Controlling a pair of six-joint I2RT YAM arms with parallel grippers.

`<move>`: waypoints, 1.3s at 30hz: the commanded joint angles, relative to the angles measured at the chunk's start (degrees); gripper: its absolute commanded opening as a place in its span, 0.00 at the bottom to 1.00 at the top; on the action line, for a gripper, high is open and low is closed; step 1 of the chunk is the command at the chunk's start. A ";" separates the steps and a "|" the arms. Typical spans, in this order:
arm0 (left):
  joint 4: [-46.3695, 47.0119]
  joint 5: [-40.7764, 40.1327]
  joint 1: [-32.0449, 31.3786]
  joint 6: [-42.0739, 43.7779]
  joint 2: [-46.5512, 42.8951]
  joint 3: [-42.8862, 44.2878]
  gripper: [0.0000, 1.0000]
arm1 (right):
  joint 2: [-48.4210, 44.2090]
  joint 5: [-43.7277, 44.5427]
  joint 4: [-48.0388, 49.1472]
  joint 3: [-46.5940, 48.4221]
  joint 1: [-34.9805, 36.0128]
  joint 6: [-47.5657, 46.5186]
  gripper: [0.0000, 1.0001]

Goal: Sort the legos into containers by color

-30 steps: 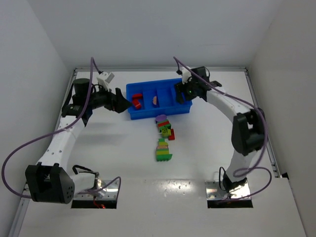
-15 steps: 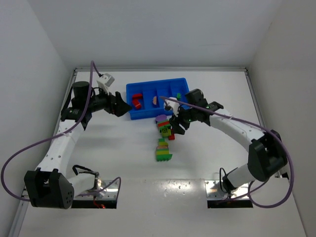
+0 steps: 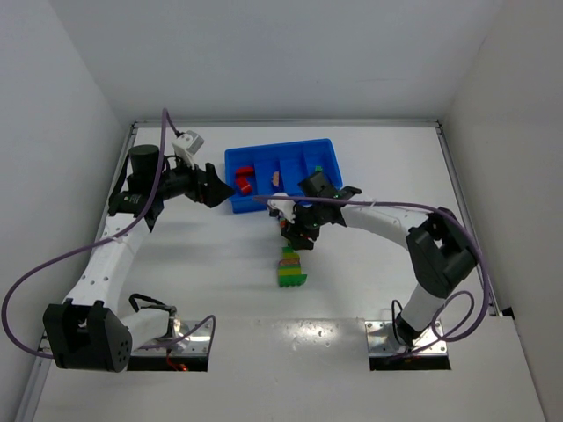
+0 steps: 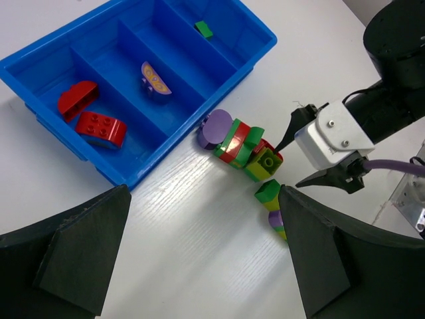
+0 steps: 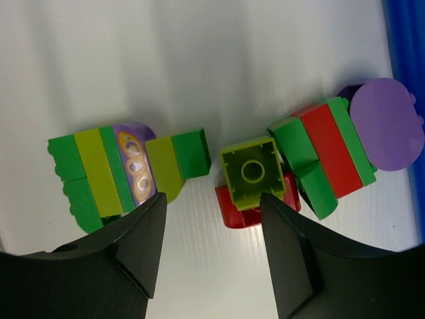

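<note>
- Judged the pick step: poised over the small yellow-green square plastic brick [image 5: 252, 173], which sits on a red brick [image 5: 232, 211] at 6 o'clock of the bright blue four-compartment plastic tray [image 4: 186, 63].
- Next: descend, pinch that brick alone, lift.
- Right gripper [image 5: 212, 216]: half open, holding nothing.
- Left gripper [image 4: 202, 219]: spread wide, empty, at the tray's 9 o'clock.

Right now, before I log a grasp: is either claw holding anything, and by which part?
Nothing is held: the left claw stands open, and the right claw is open over the yellow-green brick.
</note>
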 commanded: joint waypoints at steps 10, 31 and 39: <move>2.01 0.30 0.02 1.43 -1.20 0.18 1.00 | 2.22 5.07 5.75 3.09 1.66 -1.56 0.58; 2.53 0.30 0.02 1.44 -0.68 -0.35 1.00 | 7.13 6.21 2.76 10.72 1.66 -0.42 0.68; 2.53 0.30 0.02 1.44 -0.68 -0.35 1.00 | 9.43 5.16 0.56 12.75 1.66 -0.42 0.67</move>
